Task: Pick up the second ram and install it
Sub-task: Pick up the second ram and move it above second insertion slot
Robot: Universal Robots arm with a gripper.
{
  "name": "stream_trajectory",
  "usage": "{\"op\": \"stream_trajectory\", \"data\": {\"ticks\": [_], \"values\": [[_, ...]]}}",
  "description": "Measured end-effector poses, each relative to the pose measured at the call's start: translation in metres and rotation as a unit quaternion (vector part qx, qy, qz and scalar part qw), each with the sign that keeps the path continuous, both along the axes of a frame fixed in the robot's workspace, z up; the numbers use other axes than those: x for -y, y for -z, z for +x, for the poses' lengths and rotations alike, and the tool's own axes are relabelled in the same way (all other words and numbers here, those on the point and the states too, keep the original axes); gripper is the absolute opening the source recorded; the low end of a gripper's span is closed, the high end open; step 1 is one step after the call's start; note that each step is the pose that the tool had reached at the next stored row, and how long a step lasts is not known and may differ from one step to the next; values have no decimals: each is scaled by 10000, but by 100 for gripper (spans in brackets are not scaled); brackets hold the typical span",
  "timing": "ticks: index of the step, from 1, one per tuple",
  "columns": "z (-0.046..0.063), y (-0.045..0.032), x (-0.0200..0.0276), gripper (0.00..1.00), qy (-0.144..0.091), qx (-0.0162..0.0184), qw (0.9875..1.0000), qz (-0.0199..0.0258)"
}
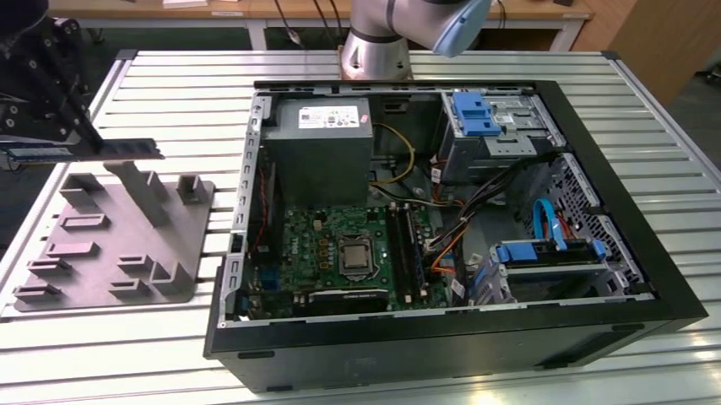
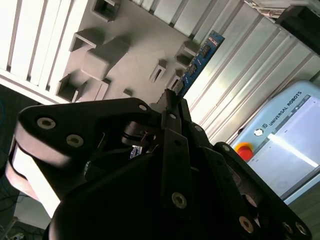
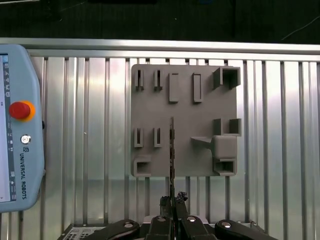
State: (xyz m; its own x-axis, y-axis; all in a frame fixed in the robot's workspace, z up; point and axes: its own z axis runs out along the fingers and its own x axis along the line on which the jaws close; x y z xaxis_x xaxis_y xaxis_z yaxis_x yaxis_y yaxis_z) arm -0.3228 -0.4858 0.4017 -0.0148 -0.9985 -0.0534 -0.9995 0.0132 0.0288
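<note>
The pincer (image 2: 172,98) is pressed together on the memory stick (image 2: 201,59), its two dark fingers (image 3: 179,200) clamped flat against the stick's faces with no gap showing. It grips the stick near its middle, and part of the stick's length reaches out on each side of the fingers. In the second wrist view one free part shows a blue-green face with a row of dark chips. In the first wrist view the stick (image 3: 172,142) is seen edge-on as a thin dark line.

In the exterior view the pincer (image 1: 88,137) hangs at the exterior view's left, above the grey plate (image 1: 124,253) with its upright posts. The stick (image 1: 133,150) lies level in the grip and is lifted clear of the plate, one end pointing toward the open computer case (image 1: 451,337). In the first wrist view the stick's line crosses the plate (image 3: 192,117) between two slotted posts and a larger block, and whether it touches any of them cannot be told from there.

The plate rests on a slatted metal table (image 1: 169,84), just beside the case at the exterior view's left. Inside the case are the green main board (image 1: 338,245) and the grey power supply box (image 1: 321,143), both well apart from the stick. A light blue handheld controller (image 3: 20,150) with a red button lies on the table near the plate.
</note>
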Motion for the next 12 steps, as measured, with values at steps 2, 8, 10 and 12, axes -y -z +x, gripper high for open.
{"op": "stream_trajectory", "data": {"ticks": [2, 8, 10, 12], "values": [[37, 0, -1, 14, 0, 0, 10000, 0], [134, 0, -2, 14, 0, 0, 10000, 0], [163, 0, -2, 14, 0, 0, 10000, 0], [193, 0, -2, 14, 0, 0, 10000, 0]]}}
